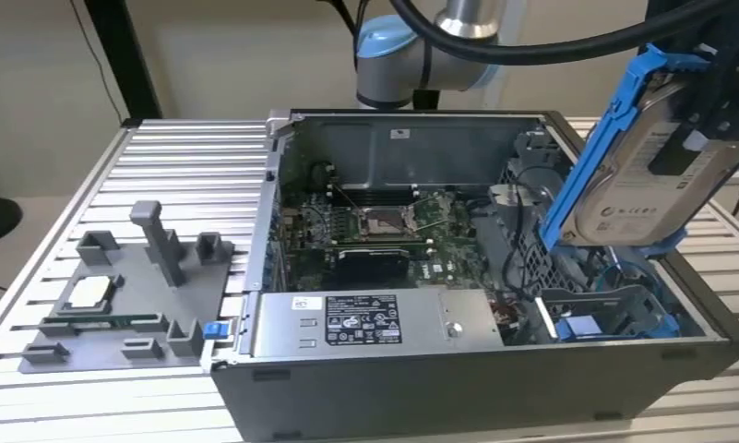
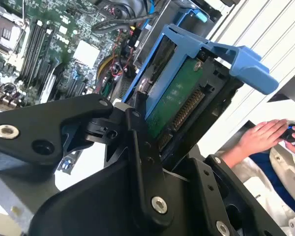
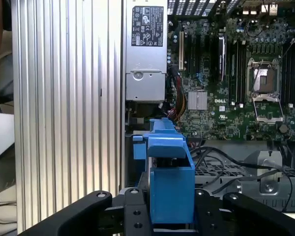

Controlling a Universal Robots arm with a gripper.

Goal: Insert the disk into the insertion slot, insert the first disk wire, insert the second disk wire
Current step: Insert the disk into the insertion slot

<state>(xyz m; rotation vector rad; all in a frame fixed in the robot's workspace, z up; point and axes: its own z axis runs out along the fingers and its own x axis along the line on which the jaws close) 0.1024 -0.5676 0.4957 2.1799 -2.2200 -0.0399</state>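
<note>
1. The slatted metal table (image 1: 184,175) carries everything, and the open computer case (image 1: 468,388) sits on it with its side off.
2. Inside the case, the motherboard (image 1: 382,226) takes up the middle and the grey power supply (image 1: 357,323) runs along the near wall.
3. The disk (image 1: 646,185) in its blue frame is up in the air, tilted on edge over the case at the exterior view's right. It isn't in the slot (image 1: 603,309) yet; that sits below it with nothing in it.
4. The gripper (image 1: 701,138) is clamped onto the disk, one finger on each flat side.
5. Handling, my guess: it's stiff and a bit hefty for its size, and it won't like knocks. The blue plastic probably flexes some. I'd hold it by the metal body or the frame's long sides, never by the bare electronics.
6. The exterior view shows the labelled face. The second wrist view shows the other side, with the green circuit board (image 2: 174,98) and its connector (image 2: 187,110), plus a person's hand (image 2: 258,137) off the table. The first wrist view looks end-on at the blue frame, with the motherboard beyond.
</note>
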